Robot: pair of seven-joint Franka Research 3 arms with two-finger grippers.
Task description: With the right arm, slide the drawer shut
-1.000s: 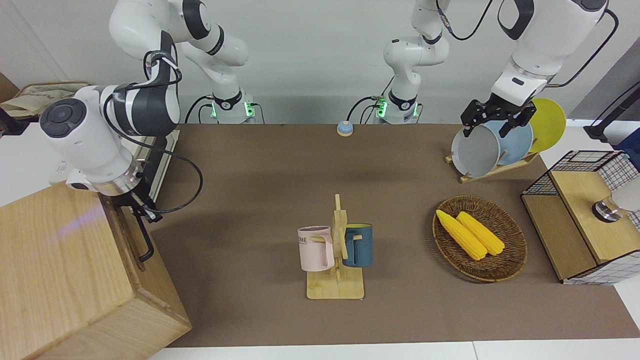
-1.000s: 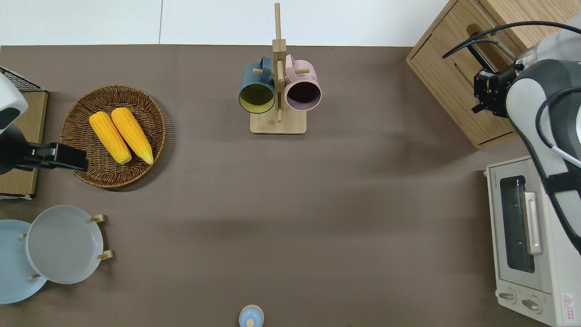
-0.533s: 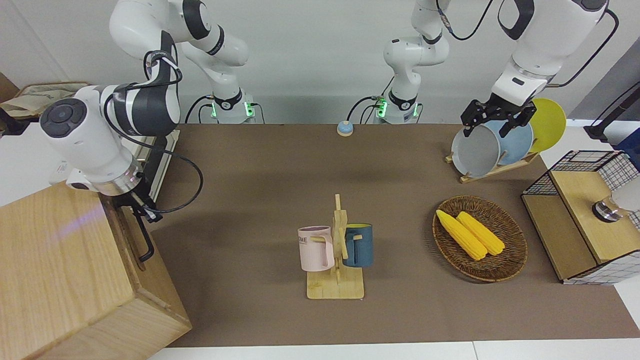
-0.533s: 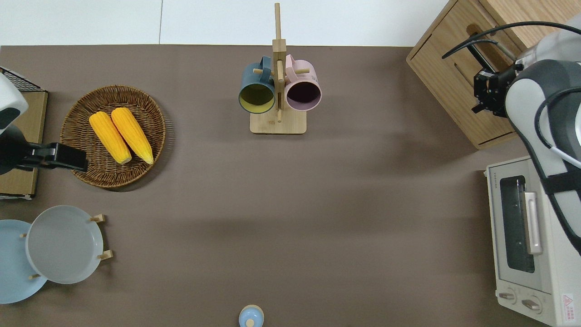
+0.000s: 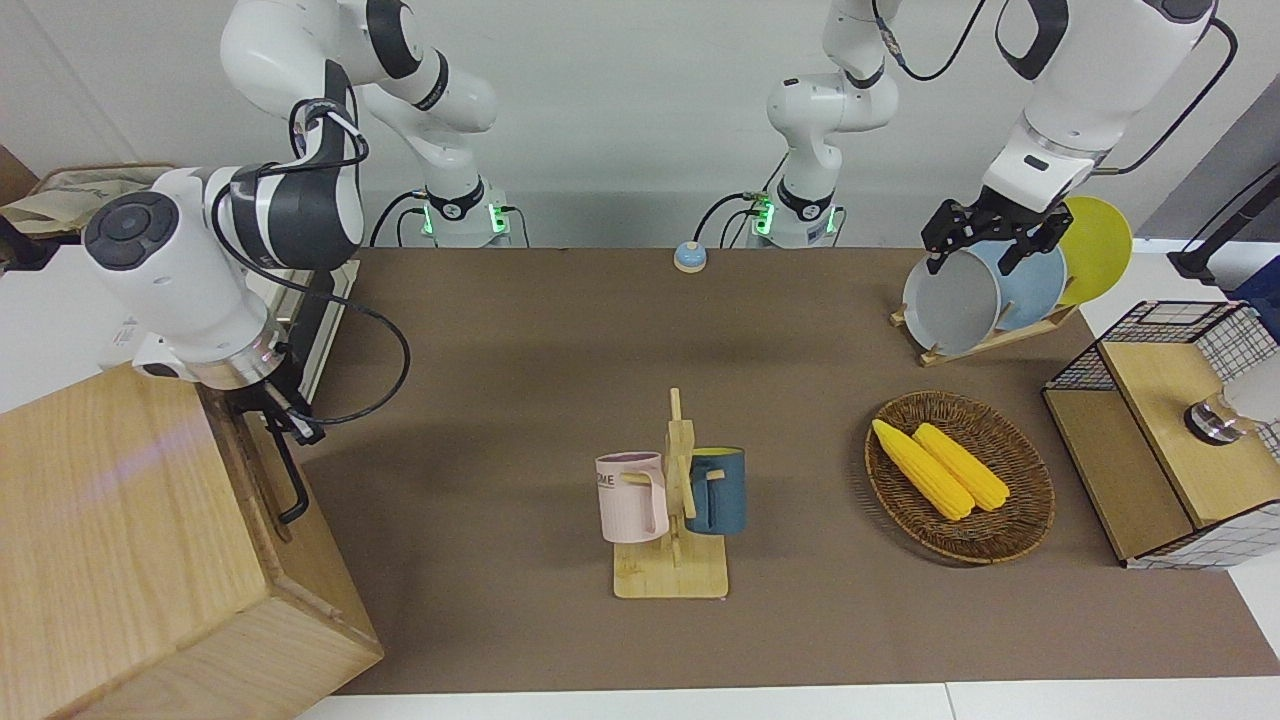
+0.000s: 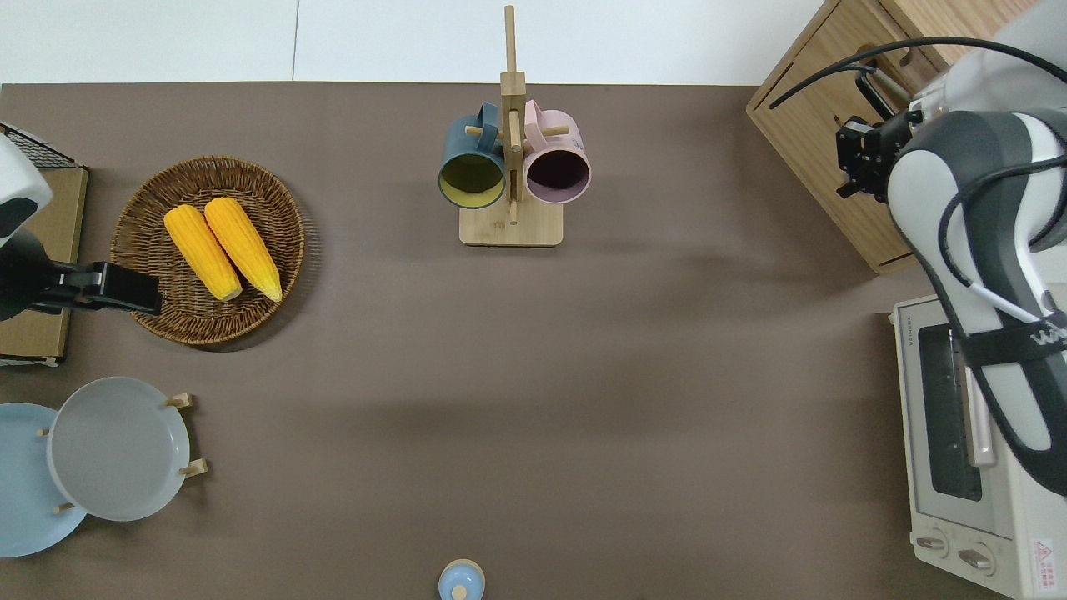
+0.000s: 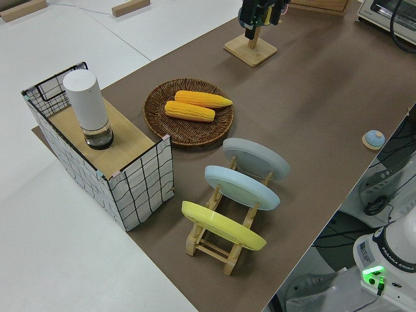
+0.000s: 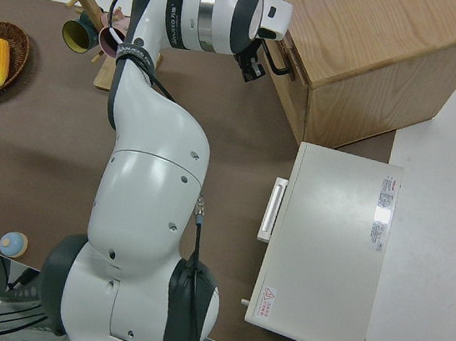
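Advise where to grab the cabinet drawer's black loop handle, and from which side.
Take the black loop handle at mid-bar, coming in square to the drawer front from the middle of the table. The bar runs level and stands off the wood, so one finger should fit above it and one below. The right gripper is at the handle's end nearer the robots.

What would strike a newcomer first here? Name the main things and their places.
The right gripper stands out first, at the front of the drawer of the big wooden cabinet at the right arm's end of the table, by its black handle. Next come the two yellow corn cobs in a wicker basket toward the left arm's end. Mid-table, a pink mug and a blue mug hang on a wooden rack.
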